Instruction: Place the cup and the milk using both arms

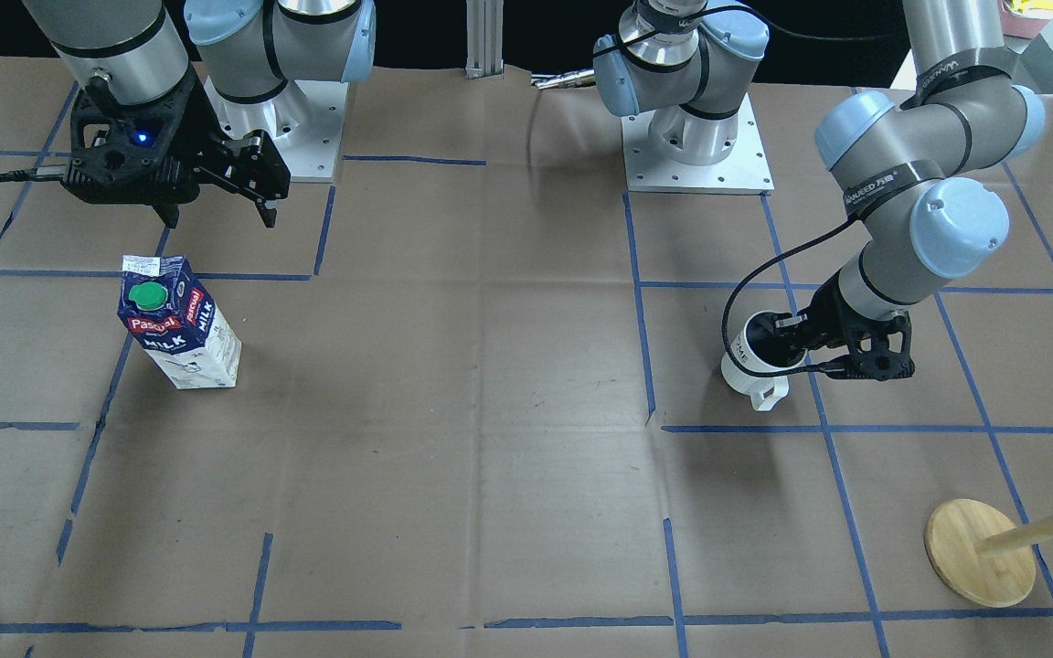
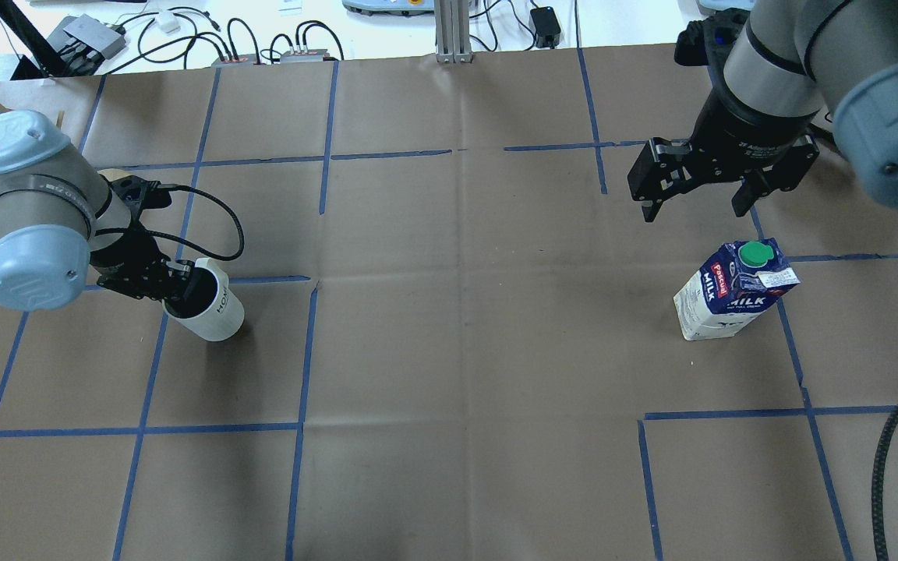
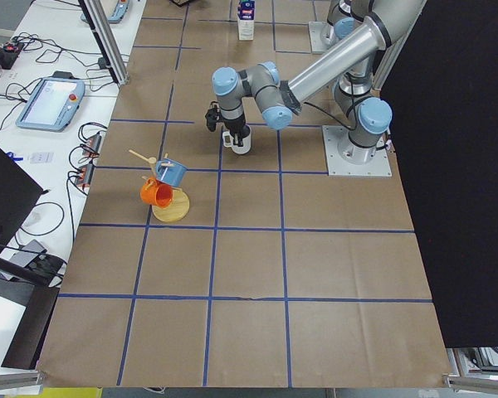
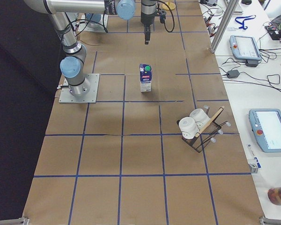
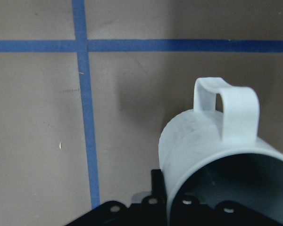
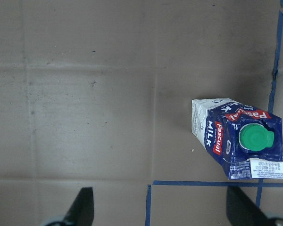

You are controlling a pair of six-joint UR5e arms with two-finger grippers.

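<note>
On the left of the desk [image 2: 457,351], the left end effector [image 2: 181,282] is clamped on the rim of the cup [image 2: 219,313], one finger seemingly inside its dark interior. The cup leans, its handle pointing away from the robot, and whether its base touches the desk is hard to tell. Well to the right, the milk [image 2: 733,292] stands upright on the desk, green cap up, beside a blue tape line, while the right end effector [image 2: 692,209] hangs above it, well apart, spread wide and holding nothing.
</note>
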